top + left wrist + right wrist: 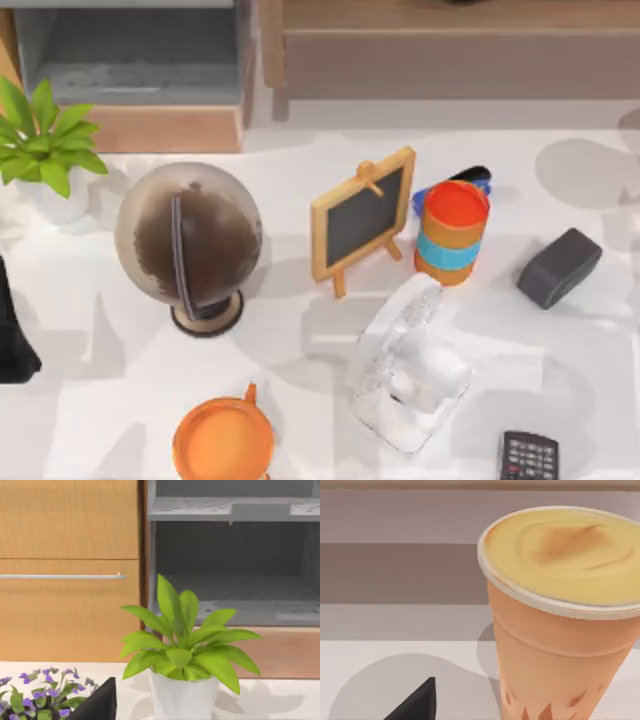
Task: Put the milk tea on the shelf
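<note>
The milk tea (560, 630) is an orange cup with a creamy yellow top, standing upright on the white table close in the right wrist view. A dark part of my right gripper (415, 702) is low in that view, beside the cup and apart from it. The shelf (170, 125), tan boards with grey inner panels, runs along the table's far edge, and its grey compartments (230, 510) face the left wrist camera. My left arm (12, 340) is parked at the table's left edge, and a dark part of its gripper (97, 702) is near a potted plant.
On the table stand a green plant in a white pot (45, 150), a globe (190, 245), a small blackboard (362, 220), an orange can with a blue band (453, 232), a black box (558, 267), a pale see-through shape (410, 365), an orange vessel (222, 440) and a remote (528, 458).
</note>
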